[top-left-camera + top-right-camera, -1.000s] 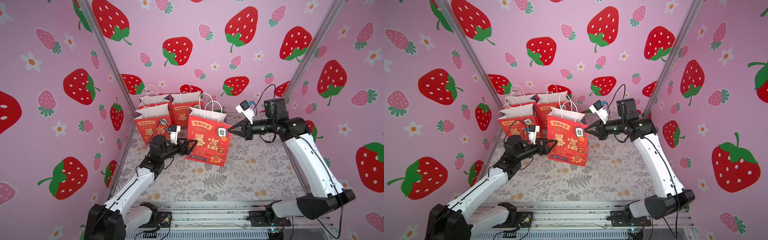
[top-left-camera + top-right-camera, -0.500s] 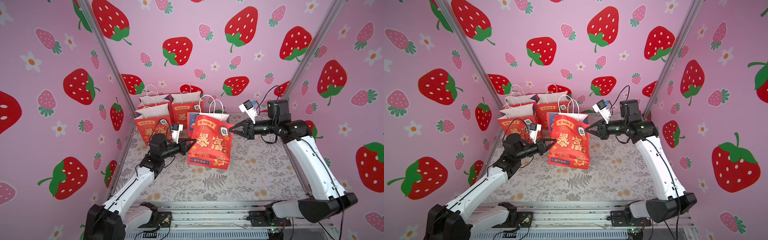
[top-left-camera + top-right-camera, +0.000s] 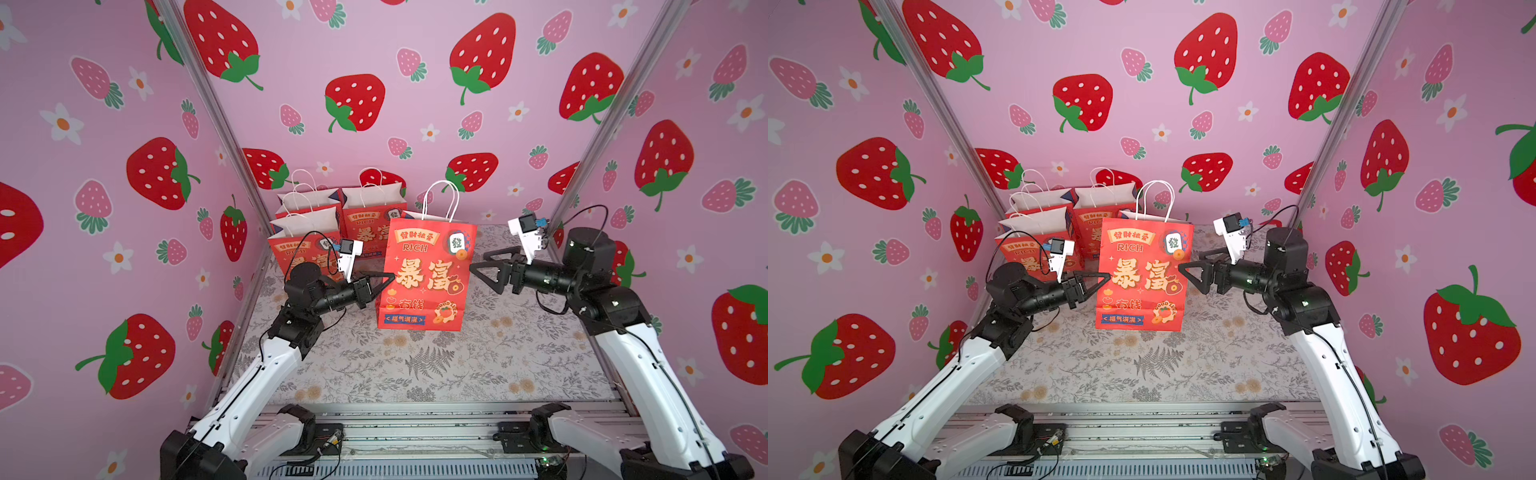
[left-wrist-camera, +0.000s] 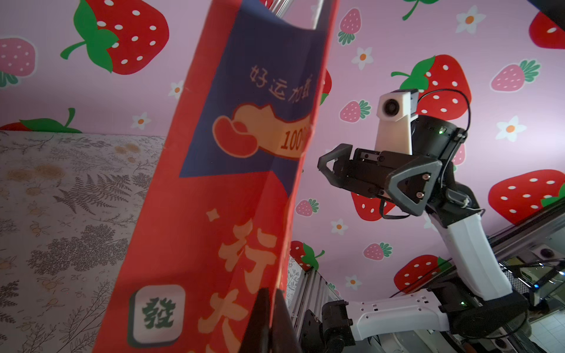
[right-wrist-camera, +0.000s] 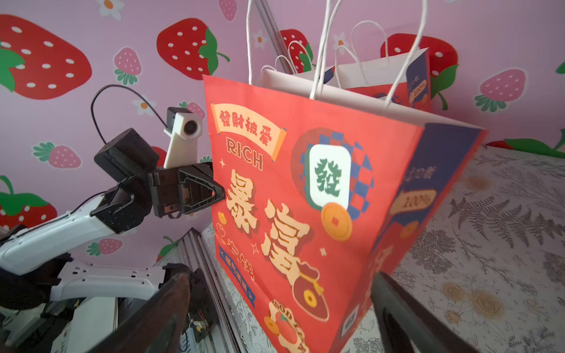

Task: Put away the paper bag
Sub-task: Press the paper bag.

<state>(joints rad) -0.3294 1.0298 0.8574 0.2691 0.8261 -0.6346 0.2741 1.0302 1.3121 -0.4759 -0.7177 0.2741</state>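
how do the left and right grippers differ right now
The left gripper is shut, pinching an edge of the paper bag; the right gripper is open and holds nothing. The left gripper touches the bag; the right gripper sits just off its opposite edge. Both are black and point at the bag.

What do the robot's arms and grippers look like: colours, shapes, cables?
The left arm and right arm: white links, black joints. The left gripper and right gripper: black triangular frame fingers, white camera mount atop, thin black cable behind.
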